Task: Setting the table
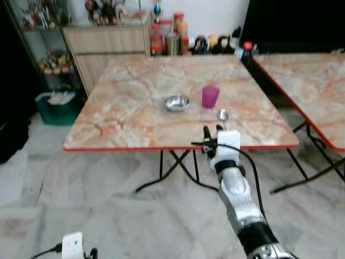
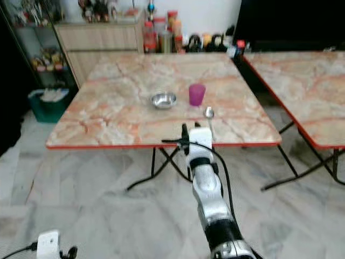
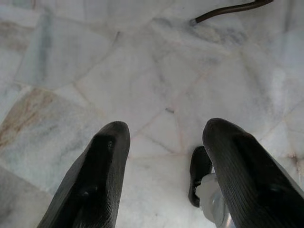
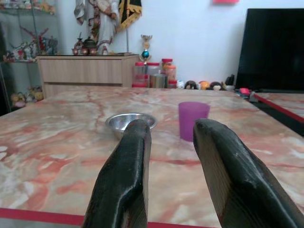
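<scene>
A steel bowl (image 1: 177, 102), a purple cup (image 1: 210, 97) and a spoon (image 1: 223, 115) sit on the near right part of a marble-patterned table (image 1: 124, 113) with a red edge. The spoon lies nearest the front edge, just right of the cup. My right gripper (image 1: 212, 130) is stretched out at the table's front edge, short of the spoon, open and holding nothing. Along its fingers (image 4: 128, 166) I see the bowl (image 4: 130, 122) and the cup (image 4: 193, 120) ahead. My left gripper (image 3: 164, 130) hangs low over the floor, open and empty.
A second marble table (image 1: 318, 81) stands close on the right, with a narrow gap between. A wooden cabinet (image 1: 108, 40) and jars (image 1: 172, 38) line the back wall. A green bin (image 1: 56, 105) stands at the left. Folding legs (image 1: 178, 164) cross under the table.
</scene>
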Controlling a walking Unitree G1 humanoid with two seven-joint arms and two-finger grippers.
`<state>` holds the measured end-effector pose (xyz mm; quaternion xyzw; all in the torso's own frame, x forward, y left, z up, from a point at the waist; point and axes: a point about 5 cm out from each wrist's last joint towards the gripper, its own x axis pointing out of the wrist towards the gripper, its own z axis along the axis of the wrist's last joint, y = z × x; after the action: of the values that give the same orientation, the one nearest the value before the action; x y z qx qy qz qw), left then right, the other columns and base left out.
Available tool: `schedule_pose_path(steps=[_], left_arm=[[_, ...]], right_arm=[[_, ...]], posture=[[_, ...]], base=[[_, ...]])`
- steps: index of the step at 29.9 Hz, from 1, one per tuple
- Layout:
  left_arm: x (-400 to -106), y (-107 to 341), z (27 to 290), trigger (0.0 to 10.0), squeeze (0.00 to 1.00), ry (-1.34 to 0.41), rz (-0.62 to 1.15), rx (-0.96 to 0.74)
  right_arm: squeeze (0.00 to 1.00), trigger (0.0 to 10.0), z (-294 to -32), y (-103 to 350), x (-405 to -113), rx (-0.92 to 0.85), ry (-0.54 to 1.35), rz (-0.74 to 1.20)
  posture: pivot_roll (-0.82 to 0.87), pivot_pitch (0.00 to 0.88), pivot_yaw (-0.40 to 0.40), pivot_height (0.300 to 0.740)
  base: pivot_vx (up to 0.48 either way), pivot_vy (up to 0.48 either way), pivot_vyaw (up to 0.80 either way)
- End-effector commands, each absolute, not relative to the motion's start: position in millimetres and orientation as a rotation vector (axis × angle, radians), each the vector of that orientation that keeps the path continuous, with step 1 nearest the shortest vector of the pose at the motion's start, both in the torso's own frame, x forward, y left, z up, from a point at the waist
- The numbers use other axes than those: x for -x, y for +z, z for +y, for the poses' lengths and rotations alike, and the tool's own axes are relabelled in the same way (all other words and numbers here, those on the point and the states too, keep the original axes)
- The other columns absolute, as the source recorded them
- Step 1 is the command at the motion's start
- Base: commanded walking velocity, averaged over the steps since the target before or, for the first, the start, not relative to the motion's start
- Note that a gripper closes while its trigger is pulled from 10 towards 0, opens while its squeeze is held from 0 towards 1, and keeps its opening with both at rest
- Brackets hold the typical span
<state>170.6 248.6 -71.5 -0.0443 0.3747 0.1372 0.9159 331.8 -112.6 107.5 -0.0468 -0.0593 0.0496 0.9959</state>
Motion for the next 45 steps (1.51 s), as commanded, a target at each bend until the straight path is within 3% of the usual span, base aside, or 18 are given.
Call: schedule_pose_path(steps=[1, 32, 45], left_arm=[[-170, -73, 246, 10.0, 0.0, 0.275, 0.778, 0.092], [-169, -75, 239, 10.0, 0.0, 0.26, 0.787, 0.106], [-168, -77, 235, 10.0, 0.0, 0.253, 0.794, 0.116]], right_arm=[[0.0, 10.0, -112, 113, -334, 0.086, 0.097, -0.136], [0.0, 10.0, -139, 98, -325, 0.093, -0.009, -0.089], [0.0, 10.0, -140, 81, -316, 0.095, -0.028, 0.001]], posture=[[0.08, 0.0, 0.044, 0.74], [0.07, 0.0, 0.037, 0.74], [0.07, 0.0, 0.03, 0.74]], base=[[0.409, 0.0, 0.0], [0.409, 0.0, 0.0], [0.039, 0.0, 0.0]])
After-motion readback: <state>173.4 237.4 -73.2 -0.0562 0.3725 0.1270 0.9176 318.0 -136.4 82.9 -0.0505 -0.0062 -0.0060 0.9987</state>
